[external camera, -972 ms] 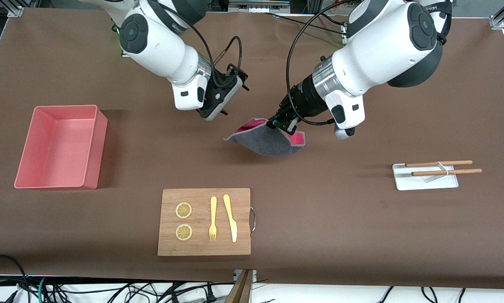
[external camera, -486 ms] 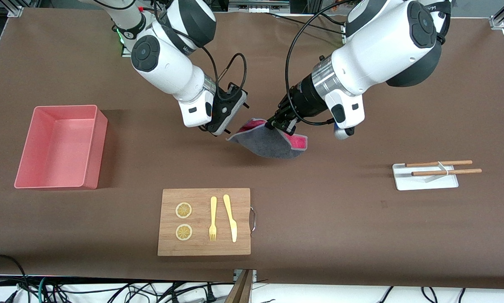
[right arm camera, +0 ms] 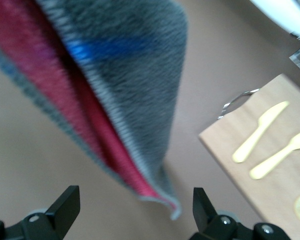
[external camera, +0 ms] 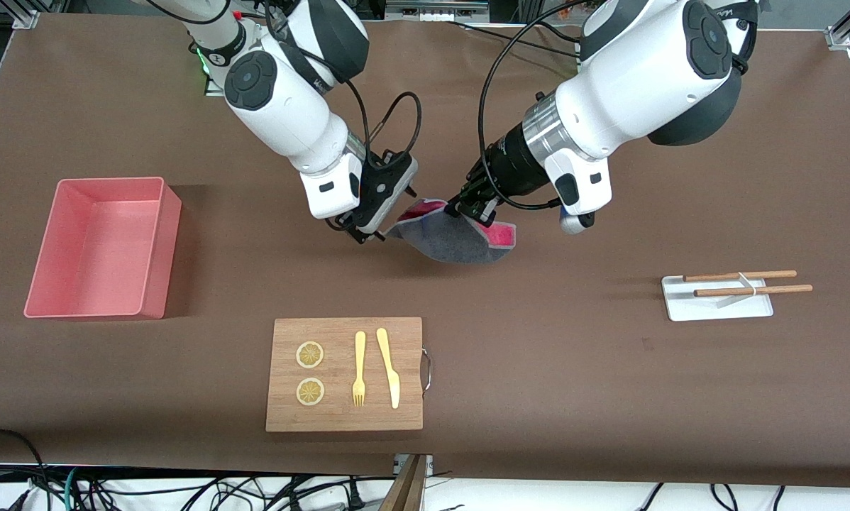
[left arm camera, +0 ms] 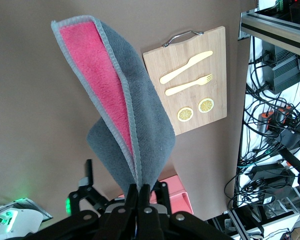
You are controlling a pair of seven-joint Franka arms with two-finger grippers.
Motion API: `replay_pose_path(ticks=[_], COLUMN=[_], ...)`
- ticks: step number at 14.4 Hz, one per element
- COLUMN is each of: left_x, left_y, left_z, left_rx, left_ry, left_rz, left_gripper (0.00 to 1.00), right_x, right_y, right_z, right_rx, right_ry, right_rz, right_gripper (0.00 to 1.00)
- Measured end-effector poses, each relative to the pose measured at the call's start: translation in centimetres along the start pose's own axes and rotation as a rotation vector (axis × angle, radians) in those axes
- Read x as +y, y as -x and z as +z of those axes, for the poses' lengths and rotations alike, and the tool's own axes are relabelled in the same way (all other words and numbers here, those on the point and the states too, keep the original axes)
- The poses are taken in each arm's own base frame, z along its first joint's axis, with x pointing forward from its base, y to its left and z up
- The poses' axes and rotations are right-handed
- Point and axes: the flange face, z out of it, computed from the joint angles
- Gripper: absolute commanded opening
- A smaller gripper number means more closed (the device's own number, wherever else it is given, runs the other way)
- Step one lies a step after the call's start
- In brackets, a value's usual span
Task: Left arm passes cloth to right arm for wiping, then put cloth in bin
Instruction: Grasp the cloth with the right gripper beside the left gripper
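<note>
cloth (external camera: 453,238) x1, pinched by left hand (external camera: 467,206) | right hand (external camera: 365,231) spread wide, beside it | bin (external camera: 98,248) x1

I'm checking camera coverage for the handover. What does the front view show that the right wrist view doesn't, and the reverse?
Only the front view shows the bin, the white tray with its wooden sticks, both arms, and the left pincer shut on the cloth. Only the right wrist view shows the right pincer open, its fingers spread just under the hanging cloth's corner. Both share the cloth, held up over the bare table, and the wooden board with the fork and the knife.
</note>
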Motion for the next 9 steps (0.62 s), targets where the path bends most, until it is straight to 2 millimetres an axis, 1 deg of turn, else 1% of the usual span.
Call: replay_pose_path(ticks=[2, 4, 5, 6, 7, 8, 9], left_x=[0.0, 0.0, 0.0, 0.0, 0.0, 0.0, 0.0], left_y=[0.1, 0.1, 0.1, 0.1, 0.1, 0.1, 0.1], left_z=[0.0, 0.0, 0.0, 0.0, 0.0, 0.0, 0.0], left_rx=[0.000, 0.000, 0.000, 0.000, 0.000, 0.000, 0.000], left_ry=[0.000, 0.000, 0.000, 0.000, 0.000, 0.000, 0.000], left_rz=[0.001, 0.001, 0.001, 0.001, 0.001, 0.001, 0.001], left_gripper=[0.00, 0.00, 0.00, 0.00, 0.00, 0.00, 0.00], right_x=[0.5, 0.8, 1.0, 1.1, 1.2, 1.3, 1.4], right_y=[-0.5, -0.7, -0.6, -0.6, -0.7, -0.8, -0.9], right_z=[0.1, 0.9, 1.3, 1.9, 2.2, 2.4, 2.6], right_rx=[0.023, 0.037, 0.036, 0.033, 0.033, 0.035, 0.040], right_ry=[0.036, 0.050, 0.051, 0.051, 0.053, 0.050, 0.042], right_rz=[-0.016, -0.017, -0.016, -0.014, -0.013, -0.010, 0.001], right_gripper=[1.00, 1.00, 0.98, 0.92, 0.81, 0.65, 0.46])
